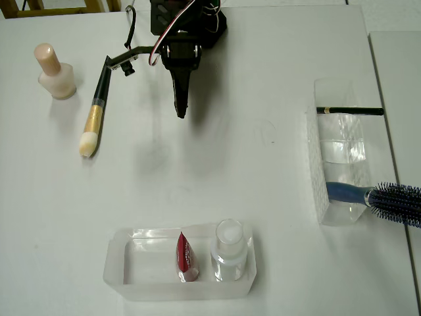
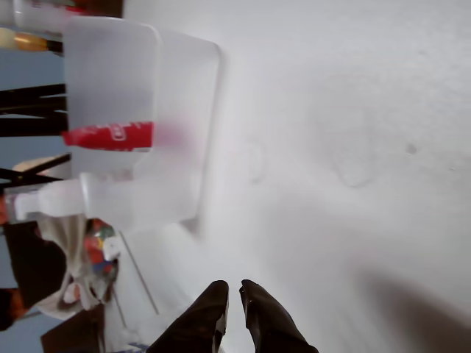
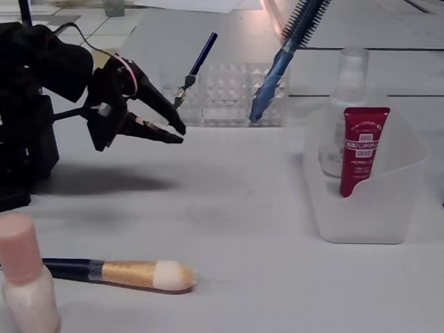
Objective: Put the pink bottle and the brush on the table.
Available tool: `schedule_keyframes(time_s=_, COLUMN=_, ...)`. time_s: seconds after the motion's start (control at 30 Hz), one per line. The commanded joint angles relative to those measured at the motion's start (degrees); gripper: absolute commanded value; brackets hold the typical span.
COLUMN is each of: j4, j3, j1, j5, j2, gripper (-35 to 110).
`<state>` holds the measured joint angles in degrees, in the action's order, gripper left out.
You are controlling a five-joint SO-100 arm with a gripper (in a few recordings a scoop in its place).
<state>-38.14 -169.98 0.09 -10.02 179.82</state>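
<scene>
1. Since the small peach-pink bottle (image 1: 55, 72) stands upright on the plain white table (image 1: 263, 171) beside the slim black-handled makeup brush (image 1: 95, 116), the overhead view suggests both are already placed; the brush's long axis runs nearly top to bottom, cream bristles toward the picture's bottom. A careless sweep of the black gripper (image 1: 180, 112) leftward could roll the brush or topple the bottle.
2. In the wrist view the gripper (image 2: 234, 293) holds nothing, fingertips fully shut together.
3. In the fixed view the brush (image 3: 118, 273) lies flat, bristles rightward, just beside the bottle (image 3: 25, 277); the gripper (image 3: 182, 134) hovers well apart.
</scene>
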Motion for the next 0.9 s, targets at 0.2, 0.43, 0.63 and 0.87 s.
schedule_keyframes(time_s=0.2, j4=-3.9, j3=-4.2, j1=-0.7, j5=-1.0, j2=6.2, gripper=0)
schedule_keyframes(time_s=0.43, j4=-7.0, j3=-4.5, j1=-0.7, j5=1.0, j2=7.7, gripper=0)
schedule_keyframes(time_s=0.63, j4=-12.8, j3=-4.6, j1=-0.7, j5=1.0, j2=10.1, gripper=0)
schedule_keyframes(time_s=0.87, j4=-12.8, j3=-4.6, j1=-0.7, j5=0.6, j2=10.1, gripper=0)
